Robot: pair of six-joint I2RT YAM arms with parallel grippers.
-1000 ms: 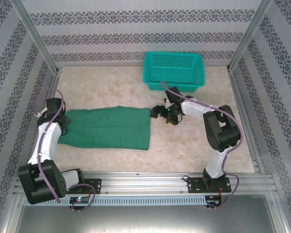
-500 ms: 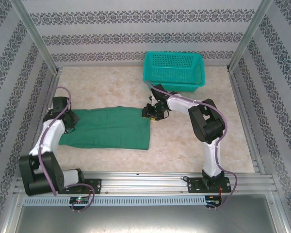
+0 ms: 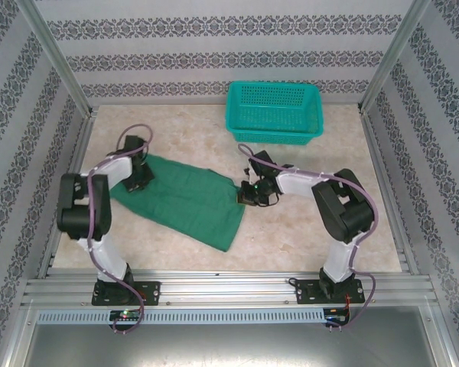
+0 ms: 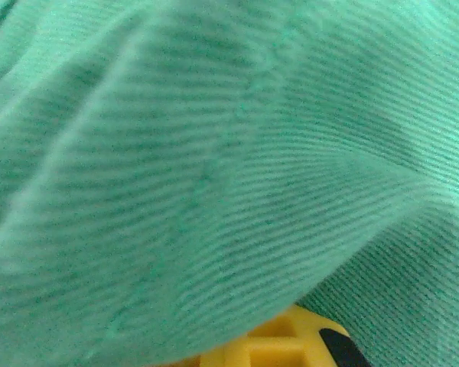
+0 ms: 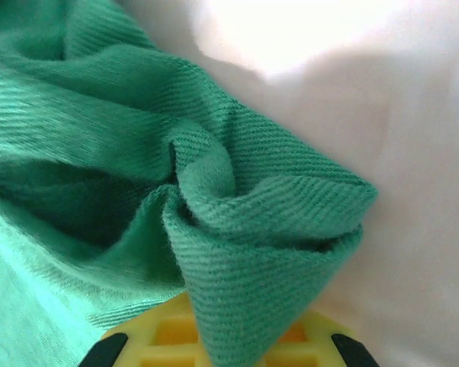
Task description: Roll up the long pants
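**Long pants (image 3: pixel 185 200) gripped at both ends, no roll showing yet**

The right claw (image 3: pixel 251 196) is clamping down on a bunched corner of the green cloth. In its wrist view the fabric is folding into a thick pinch right at the yellow claw body. The left claw (image 3: pixel 140 176) is closed as well. The cloth is draping so close over its camera that the grip itself is hidden, but from above it is sitting on the upper left end of the garment and looks clamped on it.

Between the two claws the pants are lying slantwise across the bench (image 3: pixel 314 229), running from left of centre down toward the middle of the frame. They are spread mostly flat, with a free corner pointing toward the bottom edge. The teal basket (image 3: pixel 275 113) is standing well apart, toward the upper right.

As for progress, I judge the job to be barely starting. The ends are gripped, but no turn of fabric is lying over another, so all of the rolling is waiting to be done.
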